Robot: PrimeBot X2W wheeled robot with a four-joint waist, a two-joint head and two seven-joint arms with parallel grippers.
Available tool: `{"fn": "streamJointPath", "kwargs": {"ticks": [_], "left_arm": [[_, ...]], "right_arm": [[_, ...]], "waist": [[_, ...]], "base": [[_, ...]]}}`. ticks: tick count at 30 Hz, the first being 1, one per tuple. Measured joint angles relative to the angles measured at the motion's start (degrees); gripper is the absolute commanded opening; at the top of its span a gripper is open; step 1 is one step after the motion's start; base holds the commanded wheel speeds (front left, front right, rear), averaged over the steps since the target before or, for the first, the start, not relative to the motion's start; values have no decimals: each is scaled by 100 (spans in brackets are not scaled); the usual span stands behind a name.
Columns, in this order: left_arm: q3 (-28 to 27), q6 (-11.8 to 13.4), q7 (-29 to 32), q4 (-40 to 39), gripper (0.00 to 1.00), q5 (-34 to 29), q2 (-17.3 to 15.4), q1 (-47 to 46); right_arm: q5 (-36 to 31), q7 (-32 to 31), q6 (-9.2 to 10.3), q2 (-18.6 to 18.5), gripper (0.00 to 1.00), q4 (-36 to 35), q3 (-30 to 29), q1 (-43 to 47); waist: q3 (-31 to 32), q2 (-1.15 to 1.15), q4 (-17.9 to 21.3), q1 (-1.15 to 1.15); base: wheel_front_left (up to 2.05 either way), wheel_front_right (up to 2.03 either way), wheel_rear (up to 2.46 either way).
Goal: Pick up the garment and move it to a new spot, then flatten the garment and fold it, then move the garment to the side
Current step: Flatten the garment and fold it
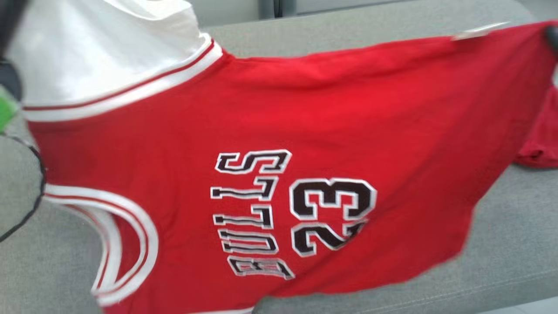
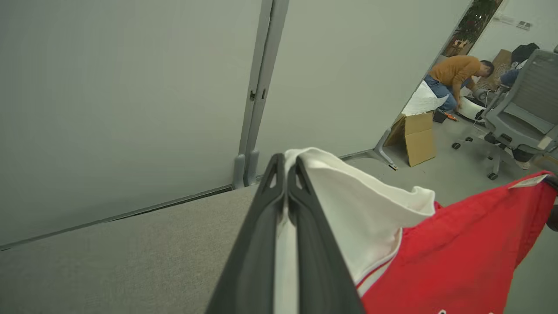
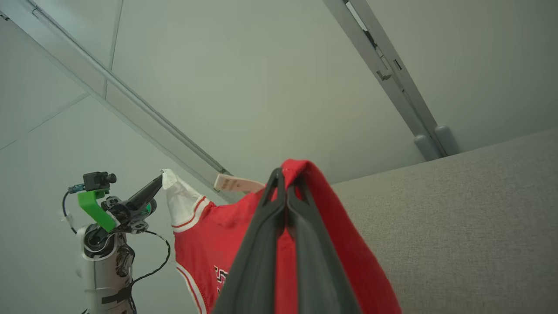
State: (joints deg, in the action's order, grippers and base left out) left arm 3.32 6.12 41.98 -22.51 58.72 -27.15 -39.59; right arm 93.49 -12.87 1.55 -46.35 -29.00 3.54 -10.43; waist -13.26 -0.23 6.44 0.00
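Observation:
The garment (image 1: 279, 131) is a red jersey with white trim, white sleeves and black "BULLS 23" lettering, held stretched in the air above the grey table (image 1: 501, 244). My left gripper (image 2: 286, 163) is shut on its white sleeve (image 2: 362, 205). My right gripper (image 3: 285, 176) is shut on the red hem (image 3: 301, 168) near a pale tag (image 3: 235, 184). In the right wrist view the left gripper (image 3: 159, 179) shows off to the left, pinching the white sleeve (image 3: 178, 200). The jersey is stretched taut between both grips, and its lower hem trails toward the table at the right.
Grey partition panels (image 2: 130, 87) stand behind the table. Beyond them, in the left wrist view, a crouching person (image 2: 457, 76), a cardboard box (image 2: 416, 137) and an office chair (image 2: 518, 113) are on the floor. A red fold (image 1: 540, 144) lies on the table at the right.

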Motion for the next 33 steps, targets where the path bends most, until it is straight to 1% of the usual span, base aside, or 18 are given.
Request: {"fn": "streamJointPath", "kwargs": {"ticks": [1, 3, 4, 5, 6, 8, 10, 12, 13, 15, 17, 19, 20, 24, 28, 29, 31, 33], "left_arm": [[174, 0, 49, 305, 0, -113, 12, -2], [342, 3, -29, 903, 0, -557, 103, -113], [422, 45, -105, 1137, 0, -813, 123, -294], [457, 51, -224, 1321, 0, -1049, 172, -572], [493, 52, -344, 1413, 0, -1285, 225, -945], [567, 52, -684, 1397, 0, -1664, 368, -1844], [645, 51, -890, 1216, 0, -1780, 579, -2614], [792, 38, -1015, 1078, 0, -1825, 706, -2939], [828, 24, -1039, 1072, 0, -1825, 756, -2943], [926, -69, -1123, 1111, 0, -1825, 802, -2821], [1006, -157, -1140, 1155, 0, -1825, 797, -2494], [999, -163, -1295, 1319, 0, -1825, 790, -1996], [999, -163, -1295, 1319, 0, -1825, 790, -1996], [994, -168, -1759, 1881, 0, -1971, 805, -820], [1067, -268, -2241, 2278, 0, -2069, 904, 0], [1073, -293, -2370, 2372, 0, -2068, 949, 154], [1060, -312, -2576, 2520, 0, -2062, 1029, 404], [1016, -334, -2765, 2608, 0, -2062, 1032, 567]], "right_arm": [[-45, -38, 63, 45, 0, 113, 208, -138], [-327, -12, 363, 219, 0, 461, 411, -701], [-531, 77, 510, 294, 0, 632, 422, -1094], [-738, 224, 616, 371, 0, 815, 381, -1556], [-934, 343, 653, 423, 0, 925, 320, -2052], [-1210, 656, 661, 559, 0, 1034, 86, -3033], [-1294, 850, 660, 643, 0, 1055, -81, -3793], [-1425, 917, 653, 634, 0, 1144, -88, -4159], [-1489, 932, 641, 641, 0, 1217, 13, -4231], [-1642, 928, 606, 704, 0, 1385, 288, -4220], [-1773, 927, 605, 825, 0, 1551, 560, -4102], [-1898, 961, 604, 939, 0, 1817, 778, -3837], [-1898, 961, 604, 939, 0, 1817, 778, -3837], [-2180, 1151, 605, 1298, 0, 2614, 1215, -2897], [-2310, 1414, 602, 1586, 0, 3316, 1449, -2134], [-2310, 1470, 561, 1663, 0, 3449, 1491, -2022], [-2309, 1572, 398, 1772, 0, 3646, 1574, -1867], [-2288, 1689, 281, 1873, 0, 3823, 1586, -1783]], "waist": [[-69, 0, -27, 0], [-208, 0, -86, 0], [-278, 0, -116, 0], [-348, 0, -147, 0], [-421, 0, -179, 0], [-567, 0, -241, 0], [-715, 0, -303, 0], [-863, 0, -363, 0], [-941, 0, -393, 0], [-1096, 0, -444, 0], [-1254, 0, -486, 0], [-1412, 0, -517, 0], [-1412, 0, -517, 0], [-1683, 0, -554, 0], [-1803, 0, -578, 1], [-1793, 0, -581, 0], [-1744, 0, -583, 0], [-1675, 0, -578, 0]], "base": [[0, 0, 0], [0, 0, 0], [0, 0, 0], [0, 0, 0], [0, 0, 0], [0, 0, 0], [0, 0, 0], [0, 0, 0], [0, 0, 0], [0, 0, 0], [0, 0, 0], [0, 0, 0], [0, 0, 0], [0, 0, 0], [0, 0, 0], [0, 0, 0], [0, 0, 0], [0, 0, 0]]}}
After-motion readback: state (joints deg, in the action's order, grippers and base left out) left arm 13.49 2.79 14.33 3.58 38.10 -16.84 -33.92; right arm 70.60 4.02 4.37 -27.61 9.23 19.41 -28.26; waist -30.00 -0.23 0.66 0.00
